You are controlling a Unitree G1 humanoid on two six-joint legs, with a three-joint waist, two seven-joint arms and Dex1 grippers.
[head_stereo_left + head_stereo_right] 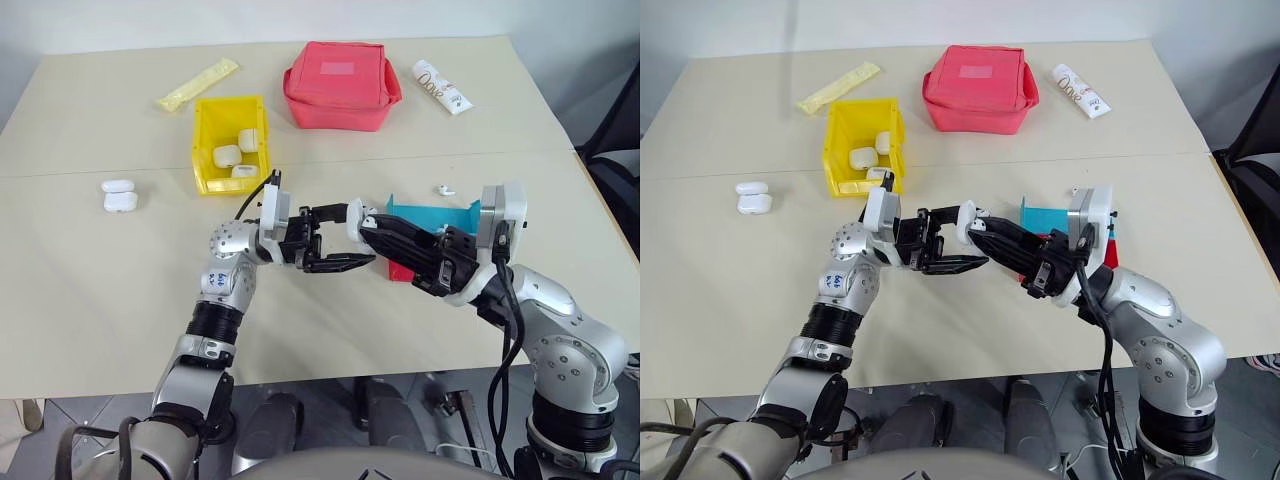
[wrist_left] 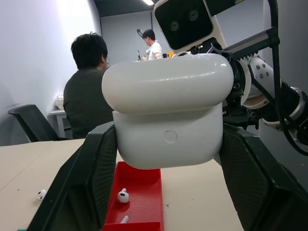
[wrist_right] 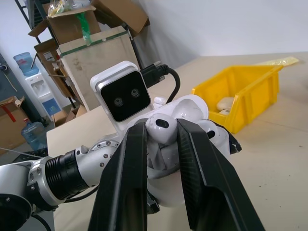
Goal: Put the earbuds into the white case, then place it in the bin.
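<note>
Holding the small glossy white pebble-shaped earbud case (image 2: pixel 166 120) above the beige worktop (image 1: pixel 90 290), my left gripper (image 1: pixel 335 240) is clamped on its body, lid up. My right gripper (image 3: pixel 161 144) is pinched on a tiny glossy white earbud (image 3: pixel 161 126) right at the case's top.

Another loose earbud (image 1: pixel 442 188) lies on the worktop beyond the low blue tray (image 1: pixel 430 213); more earbuds sit in the low red tray (image 2: pixel 139 192) just below my grippers.

The yellow plastic open-top bin (image 1: pixel 208 150) stands well apart, farther back on the left, with three white cases inside. One spare white case rests open left of it.

At the back are a red zipped fabric pouch (image 1: pixel 340 85), a yellow sachet (image 1: pixel 197 85) and a white tube (image 1: pixel 442 86) lettered "Dove".
</note>
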